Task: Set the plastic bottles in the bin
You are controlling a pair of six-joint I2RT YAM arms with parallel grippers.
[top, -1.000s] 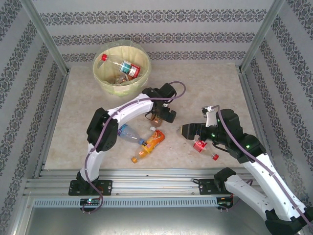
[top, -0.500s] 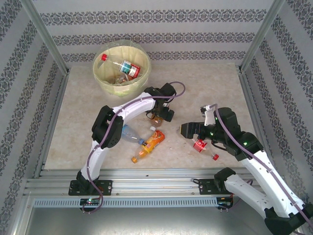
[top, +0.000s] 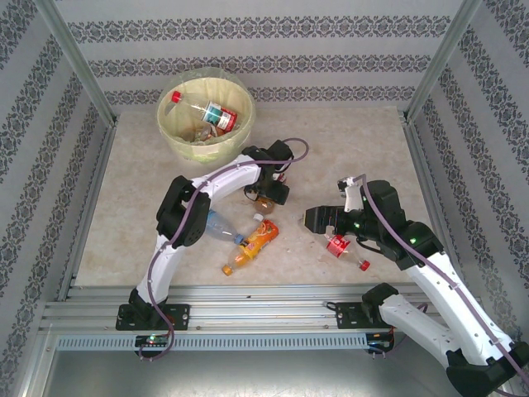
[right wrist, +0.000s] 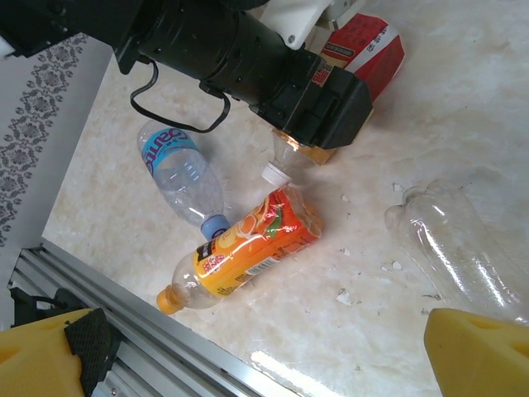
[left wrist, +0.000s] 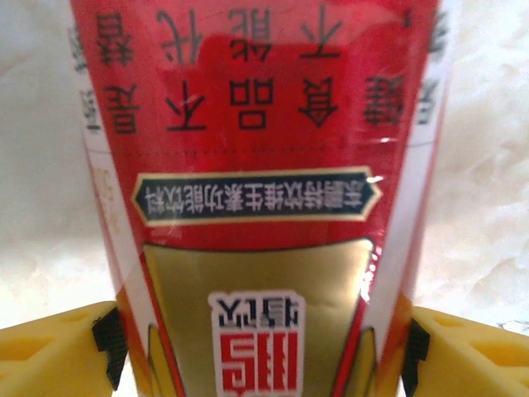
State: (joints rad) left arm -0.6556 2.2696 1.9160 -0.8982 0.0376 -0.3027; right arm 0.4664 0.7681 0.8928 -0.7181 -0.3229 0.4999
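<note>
- The left gripper (left wrist: 260, 351) straddled the red-labelled bottle (left wrist: 256, 149) - its black pads (left wrist: 109, 347) sat against both sides of the label, gripping it.
- That bottle lay on the table (top: 372, 149) mid-field, near the bin (top: 198, 153) but well outside it.
- The right gripper (right wrist: 264, 351) hung over the table with its yellow fingers spread wide.
- The orange bottle (right wrist: 248, 244) and the blue-labelled clear bottle (right wrist: 178, 169) lay touching, just nearer the arms than the left gripper.
- A clear crushed bottle (right wrist: 463, 256) lay just beside the right gripper's finger.
- The bin stood at the far left, a green-labelled bottle (top: 211, 112) lying inside.
</note>
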